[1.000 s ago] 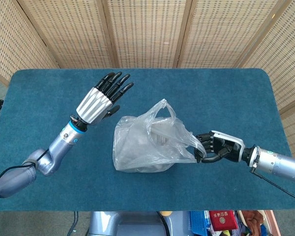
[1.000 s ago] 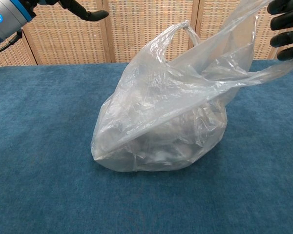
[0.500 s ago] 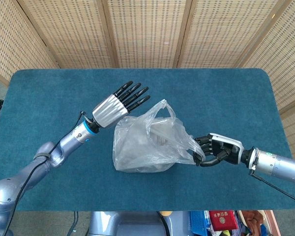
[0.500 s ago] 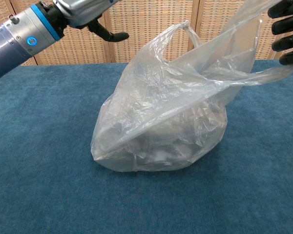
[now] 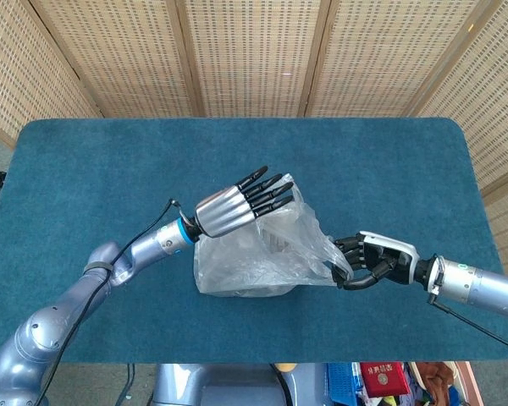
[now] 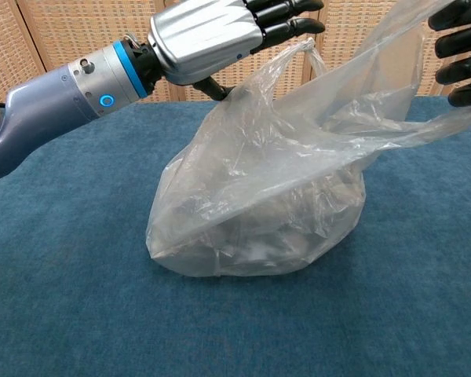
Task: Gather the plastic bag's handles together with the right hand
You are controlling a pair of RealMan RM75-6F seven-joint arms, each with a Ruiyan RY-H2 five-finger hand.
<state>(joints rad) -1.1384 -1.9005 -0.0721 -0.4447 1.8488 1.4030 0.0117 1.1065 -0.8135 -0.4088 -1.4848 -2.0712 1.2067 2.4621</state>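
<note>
Sitting near the middle of the blue counter, the clear plastic bag bulges with crumpled contents that cannot be made out through the film. No brand, label or writing can be read on the bag itself. The right hand comes in from the counter's right edge and grips one handle, its dark fingers curled around the plastic, which stretches taut from the bag's body up to them. The other handle stands upright at the bag's top, toward the far edge. The left hand hovers just over that side of the bag, holding nothing, its fingers straight and slightly apart; in the chest view they reach right above the upright loop. Below the counter's near edge, a red item carries white characters too small to read.
</note>
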